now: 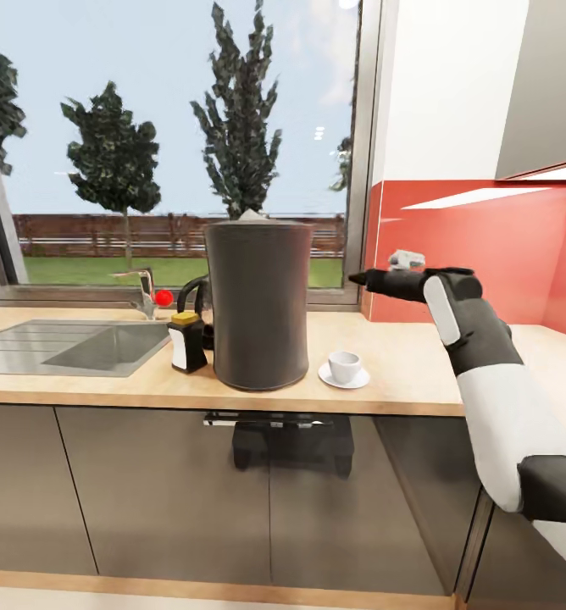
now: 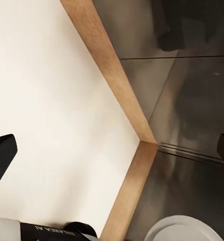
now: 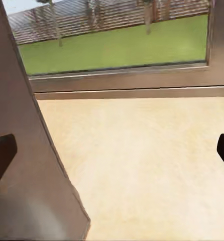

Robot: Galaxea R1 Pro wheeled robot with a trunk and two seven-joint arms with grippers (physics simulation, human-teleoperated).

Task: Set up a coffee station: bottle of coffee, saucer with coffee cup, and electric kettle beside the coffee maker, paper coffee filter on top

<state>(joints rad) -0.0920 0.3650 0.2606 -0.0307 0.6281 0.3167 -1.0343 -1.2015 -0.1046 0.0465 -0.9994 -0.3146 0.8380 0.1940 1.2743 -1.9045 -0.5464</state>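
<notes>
The coffee maker (image 1: 258,305), a tall dark grey cylinder, stands on the kitchen countertop (image 1: 402,377). A pale edge of the paper coffee filter (image 1: 252,216) peeks over its top. Touching or nearly touching its left side stands the bottle of coffee (image 1: 185,341) with its yellow cap. Behind it shows the black handle of the electric kettle (image 1: 190,296). To its right the coffee cup (image 1: 344,365) sits on the saucer (image 1: 344,380). My right gripper (image 1: 357,278) hovers open above and right of the cup, empty; in its wrist view (image 3: 112,155) the coffee maker (image 3: 26,165) is close by. My left gripper (image 2: 112,155) is open over the floor.
A steel sink (image 1: 71,343) and faucet (image 1: 143,292) lie left of the bottle. A large window runs behind the counter, and a red backsplash (image 1: 486,254) covers the wall at right. Dark grey cabinet fronts (image 2: 192,100) with a wooden plinth (image 2: 112,65) stand below.
</notes>
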